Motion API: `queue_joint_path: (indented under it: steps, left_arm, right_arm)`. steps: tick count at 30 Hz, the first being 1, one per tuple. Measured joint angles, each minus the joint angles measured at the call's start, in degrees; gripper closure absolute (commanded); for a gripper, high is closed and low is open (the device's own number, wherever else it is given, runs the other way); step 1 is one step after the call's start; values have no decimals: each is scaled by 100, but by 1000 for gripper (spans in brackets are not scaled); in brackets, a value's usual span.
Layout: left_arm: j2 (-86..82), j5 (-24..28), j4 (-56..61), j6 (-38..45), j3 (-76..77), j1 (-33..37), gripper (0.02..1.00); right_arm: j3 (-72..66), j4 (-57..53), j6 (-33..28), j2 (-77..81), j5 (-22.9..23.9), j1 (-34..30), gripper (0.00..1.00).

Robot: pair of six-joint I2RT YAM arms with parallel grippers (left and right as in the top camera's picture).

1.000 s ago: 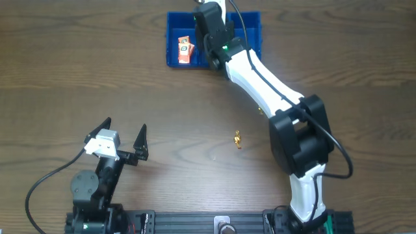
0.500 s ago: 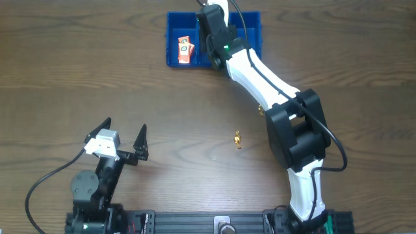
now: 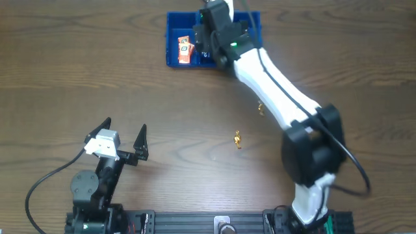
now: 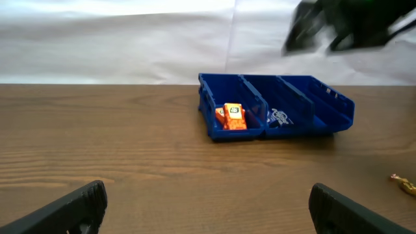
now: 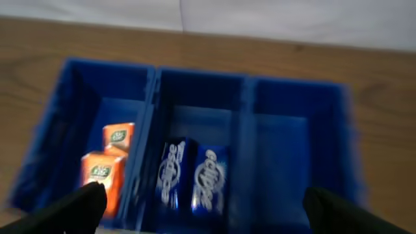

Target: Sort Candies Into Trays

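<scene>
Near the worktop's near-left corner, the left end effector (image 3: 125, 127) hangs with its dark fingers spread wide and nothing between them. We take it to be parked out of the way.

Against the far edge, about midway along, sits the blue tray (image 4: 338, 116). It is rigid moulded plastic, with thin upright dividers making three narrow compartments. The left compartment holds the orange boxes (image 5: 104, 170), small, hard-cornered and glossy. The middle one holds two blue packs (image 5: 195, 175) lying flat side by side, so each kind has its own compartment. The right end effector (image 5: 205, 211) hovers over the tray with its fingers parted and empty, roughly above the middle compartment. The right compartment (image 5: 292, 162) has nothing in it, and we judge it is meant for the remaining kind.

Toward the middle of the worktop, right of centre, lies a small gold candy (image 3: 238, 139) in a crinkled, twisted wrapper, well apart from the tray. A second gold speck (image 3: 260, 108) beside the right arm may be another, but it is too small to tell. Light, slippery foil will likely need a centred pinch.
</scene>
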Motion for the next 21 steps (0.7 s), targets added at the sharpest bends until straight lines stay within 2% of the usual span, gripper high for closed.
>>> queue_joint_path:
  steps: [3, 5, 8, 11, 13, 21]
  left_arm:
    - [0, 0, 2, 0, 0, 0, 20]
    - [4, -2, 0, 0, 0, 0, 23]
    - [2, -2, 0, 0, 0, 0, 23]
    - [0, -2, 0, 0, 0, 0, 23]
    - [2, -2, -2, 0, 0, 0, 20]
    - [0, 0, 0, 0, 0, 0, 20]
  right_arm:
    - [24, -942, -20, -1025, -2, 0, 3]
    - [70, -2052, 15, -1687, 2, 0, 3]
    - [68, -3329, 323, -2350, 15, 0, 3]
    - [-291, -3976, 669, -2531, -79, 0, 3]
    - [-752, -3982, 809, -2474, -251, 0, 3]
    - [-3268, -2352, 977, -2159, -1228, 28, 1]
